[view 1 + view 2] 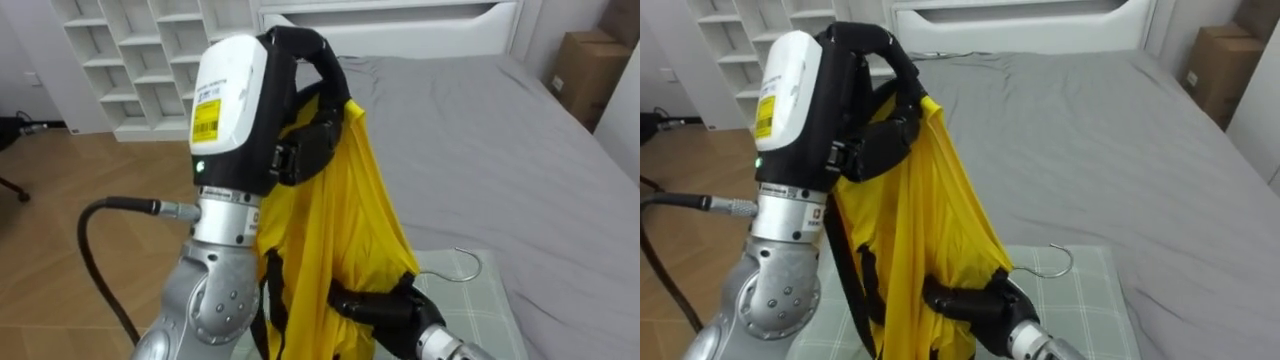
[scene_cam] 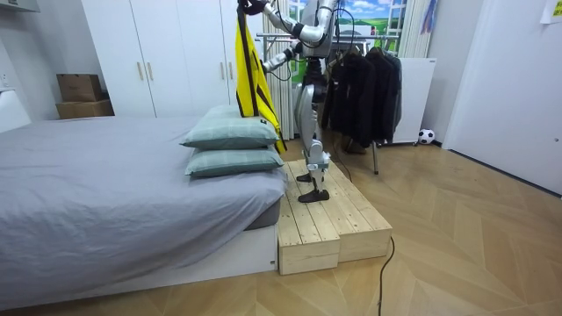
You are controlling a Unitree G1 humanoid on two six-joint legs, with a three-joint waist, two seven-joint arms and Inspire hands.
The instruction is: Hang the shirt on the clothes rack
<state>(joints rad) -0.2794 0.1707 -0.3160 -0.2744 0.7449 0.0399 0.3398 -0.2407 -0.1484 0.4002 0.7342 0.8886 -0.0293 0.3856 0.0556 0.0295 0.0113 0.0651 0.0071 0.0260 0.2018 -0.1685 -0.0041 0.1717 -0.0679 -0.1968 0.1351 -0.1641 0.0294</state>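
The left hand (image 1: 235, 100) holds up a yellow cloth with black edges (image 1: 345, 215). The right hand (image 1: 392, 306) squeezes it lower down, by a thin wire hook (image 1: 478, 264).

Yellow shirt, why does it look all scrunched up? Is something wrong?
Yes, a bit odd. The yellow shirt hangs bunched in one long fold from the raised left hand, not spread out. Lower down, the right hand grips the hanger, whose hook pokes out sideways instead of pointing up.

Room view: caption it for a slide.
On a wooden platform beside the bed, the robot holds a yellow garment high with its left robot hand.
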